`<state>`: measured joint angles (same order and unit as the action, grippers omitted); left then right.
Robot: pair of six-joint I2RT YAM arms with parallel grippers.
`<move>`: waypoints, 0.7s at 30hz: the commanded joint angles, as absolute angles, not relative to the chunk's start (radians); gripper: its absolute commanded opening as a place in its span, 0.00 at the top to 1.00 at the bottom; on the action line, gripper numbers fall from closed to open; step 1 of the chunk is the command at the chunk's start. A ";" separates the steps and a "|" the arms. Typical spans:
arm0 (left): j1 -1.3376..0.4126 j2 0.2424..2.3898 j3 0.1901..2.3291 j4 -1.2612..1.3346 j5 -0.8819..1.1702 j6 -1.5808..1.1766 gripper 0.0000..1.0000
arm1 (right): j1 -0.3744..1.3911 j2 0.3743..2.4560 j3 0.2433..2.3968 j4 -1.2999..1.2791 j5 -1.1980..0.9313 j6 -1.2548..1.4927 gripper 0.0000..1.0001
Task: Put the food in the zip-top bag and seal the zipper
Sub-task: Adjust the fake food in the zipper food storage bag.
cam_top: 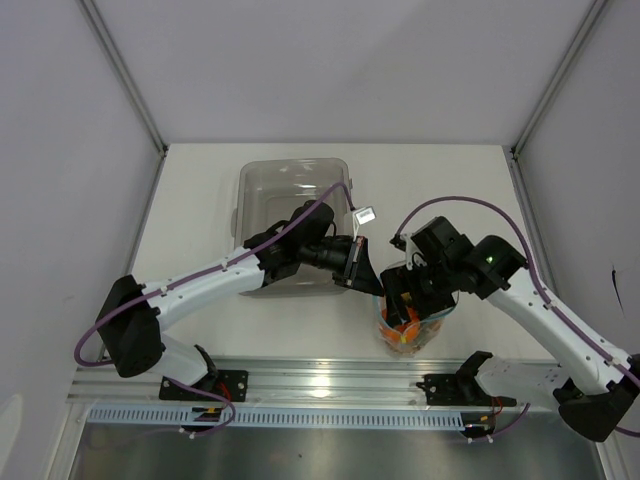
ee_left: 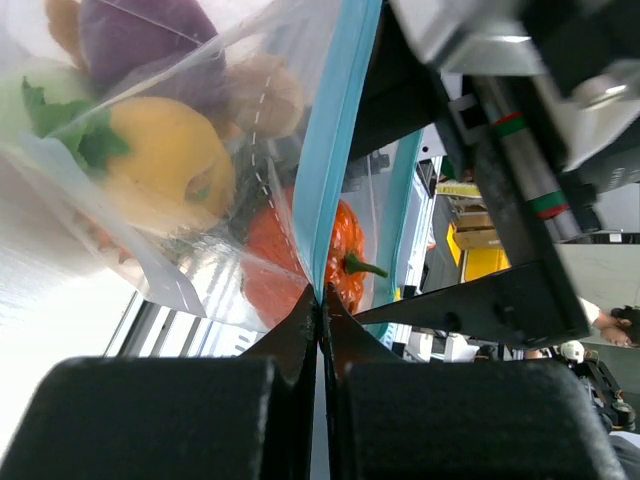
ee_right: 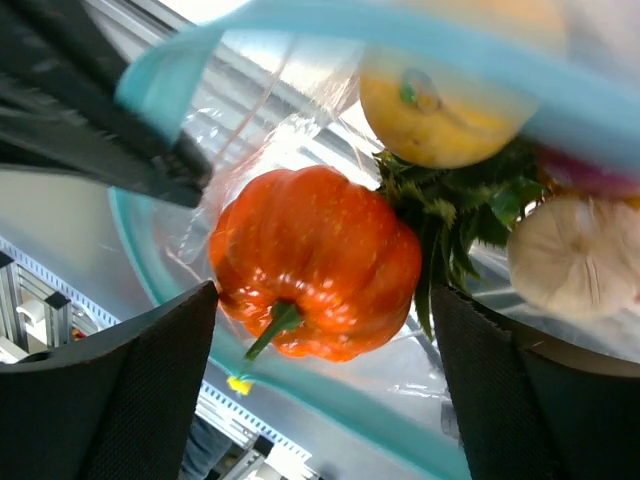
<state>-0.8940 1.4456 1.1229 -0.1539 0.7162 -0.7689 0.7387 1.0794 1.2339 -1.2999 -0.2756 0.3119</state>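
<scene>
The zip-top bag [cam_top: 405, 338] stands near the front rail, its mouth open upward. My left gripper [cam_top: 366, 277] is shut on its light blue zipper [ee_left: 330, 150], pinching the strip at the mouth edge [ee_left: 322, 292]. Inside the bag are a yellow lemon [ee_left: 165, 165], a purple onion [ee_left: 140, 45], a green sprig [ee_left: 75, 125] and an orange bell pepper [ee_left: 345, 245]. My right gripper [cam_top: 405, 296] is open over the bag's mouth, its fingers [ee_right: 150, 390] wide on either side of the bell pepper [ee_right: 320, 260] without touching it. The lemon [ee_right: 440, 110], sprig [ee_right: 450, 205] and white garlic bulb lie beside it.
The rigid clear grey tray [cam_top: 290, 180] sits behind the left arm at the table's middle back. A metal rail [cam_top: 330, 375] runs along the front edge just below the bag. White walls enclose the table on three sides.
</scene>
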 commanded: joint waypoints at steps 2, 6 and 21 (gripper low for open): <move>-0.887 1.447 1.158 -0.110 0.742 -0.778 1.00 | 0.753 1.083 1.206 -1.273 -0.296 0.296 0.08; -0.887 1.445 1.157 -0.106 0.736 -0.782 0.99 | 0.768 1.081 1.169 -1.252 -0.314 0.299 0.13; -0.887 1.448 1.160 -0.101 0.749 -0.788 0.99 | 0.769 1.066 1.215 -1.255 -0.209 0.334 1.00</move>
